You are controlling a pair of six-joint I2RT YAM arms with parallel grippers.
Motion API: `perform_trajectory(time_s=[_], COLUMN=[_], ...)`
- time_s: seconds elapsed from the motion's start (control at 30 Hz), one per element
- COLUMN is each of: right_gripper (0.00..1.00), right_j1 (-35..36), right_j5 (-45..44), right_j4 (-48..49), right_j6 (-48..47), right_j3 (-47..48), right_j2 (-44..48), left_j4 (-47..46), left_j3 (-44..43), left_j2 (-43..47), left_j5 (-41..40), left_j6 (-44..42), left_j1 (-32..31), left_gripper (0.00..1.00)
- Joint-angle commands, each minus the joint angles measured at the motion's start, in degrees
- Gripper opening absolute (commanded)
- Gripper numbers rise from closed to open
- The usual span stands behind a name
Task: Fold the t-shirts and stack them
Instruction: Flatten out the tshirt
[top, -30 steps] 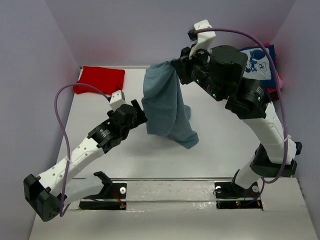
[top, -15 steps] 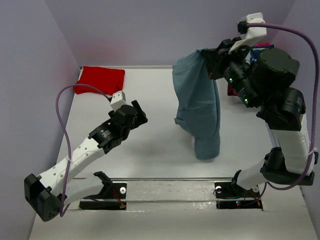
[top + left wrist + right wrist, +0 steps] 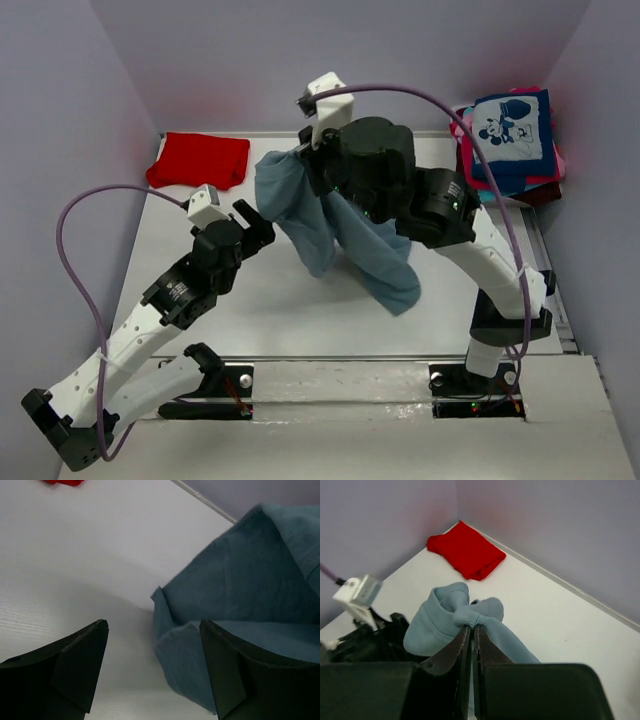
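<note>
The white table [image 3: 250, 300] is walled on three sides by pale lilac panels. The grey-blue t-shirt [image 3: 295, 210] is the biggest thing over it. It hangs bunched above the middle of the table, gathered at its top, and its lower end trails toward the near right, where it seems to reach the surface.

In the far right corner sits a stack of t-shirts [image 3: 535, 185]. On top is a navy one with a cartoon-mouse print [image 3: 512, 125], and pink fabric [image 3: 463, 135] shows at the stack's left edge.

A folded red t-shirt [image 3: 200, 160] lies alone in the far left corner, well apart from the stack.

The right gripper [image 3: 472, 629] has its fingers clenched together on a gathered fold of the grey-blue t-shirt, holding it up.

The left gripper [image 3: 153, 625] is held well above the table, just left of the hanging cloth. Its fingers are spread wide and grasp nothing, and the shirt's edge lies just beyond them.
</note>
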State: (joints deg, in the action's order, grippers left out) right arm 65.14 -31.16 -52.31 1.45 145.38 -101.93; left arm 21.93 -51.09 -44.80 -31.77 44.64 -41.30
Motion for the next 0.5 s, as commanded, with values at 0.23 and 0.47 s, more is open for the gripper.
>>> perform_trajectory(time_s=[0.23, 0.47], right_gripper=[0.07, 0.07], right_j1=[7.8, 6.6], right_j5=[-16.6, -31.2], right_j4=[13.2, 13.0], right_j6=[-8.7, -10.3], right_j3=[-4.0, -14.4], right_j2=[8.6, 15.4], left_j4=[-2.0, -3.8], left_j3=[4.0, 2.7], left_j2=[0.4, -2.9], left_j5=[-1.2, 0.6], left_j6=[1.5, -0.2], left_j1=[-0.3, -0.3], left_gripper=[0.86, 0.86])
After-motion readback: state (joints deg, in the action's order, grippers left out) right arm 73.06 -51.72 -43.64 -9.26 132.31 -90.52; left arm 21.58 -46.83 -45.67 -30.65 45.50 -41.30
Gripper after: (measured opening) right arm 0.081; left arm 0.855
